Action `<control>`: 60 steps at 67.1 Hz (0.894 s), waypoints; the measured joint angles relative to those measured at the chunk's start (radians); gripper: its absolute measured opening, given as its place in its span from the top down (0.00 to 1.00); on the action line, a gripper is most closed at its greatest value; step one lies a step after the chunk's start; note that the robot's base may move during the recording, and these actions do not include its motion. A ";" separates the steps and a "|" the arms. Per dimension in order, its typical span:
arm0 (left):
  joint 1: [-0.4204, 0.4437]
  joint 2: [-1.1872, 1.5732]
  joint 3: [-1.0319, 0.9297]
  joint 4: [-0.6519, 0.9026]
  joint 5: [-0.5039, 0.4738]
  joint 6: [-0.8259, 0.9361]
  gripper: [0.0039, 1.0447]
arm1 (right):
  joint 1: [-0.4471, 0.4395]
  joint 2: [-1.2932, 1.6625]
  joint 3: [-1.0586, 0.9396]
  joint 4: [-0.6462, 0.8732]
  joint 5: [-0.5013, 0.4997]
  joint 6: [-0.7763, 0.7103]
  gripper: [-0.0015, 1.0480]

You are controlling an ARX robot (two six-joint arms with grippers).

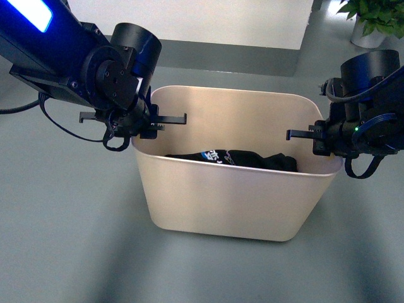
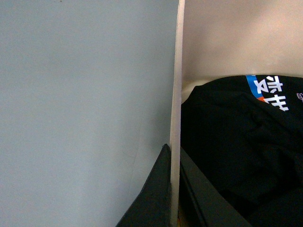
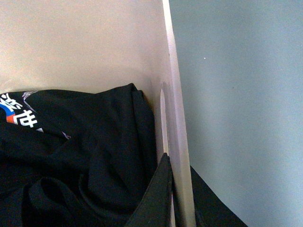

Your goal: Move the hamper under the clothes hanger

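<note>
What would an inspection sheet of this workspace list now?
Surface: grey floor, glossy.
Job's things: beige hamper upright, black printed garment inside; clothes hanger not in view.
Clutter: nothing seen.
Grippers: left gripper and right gripper each shut on one short wall of the hamper, one finger inside, one outside.
Cables: black cables loop beside both grippers.
Surroundings: white wall with grey base, potted plant far right.

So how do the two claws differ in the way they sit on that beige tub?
The left gripper sits on the hamper's left short wall, while the right gripper sits on the opposite wall. The left arm carries a lit blue panel; the right shows no light. Both straddle the rim, one finger inside by the black garment and one outside.
</note>
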 joint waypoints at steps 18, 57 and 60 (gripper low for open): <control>0.000 0.006 0.041 -0.105 0.005 -0.002 0.96 | 0.000 0.005 0.055 -0.133 0.013 0.013 0.97; -0.003 0.048 0.096 -0.159 0.003 -0.002 0.96 | 0.010 0.042 0.109 -0.203 0.031 0.025 0.97; -0.003 0.048 0.096 -0.159 0.003 -0.002 0.96 | 0.010 0.042 0.110 -0.204 0.031 0.025 0.97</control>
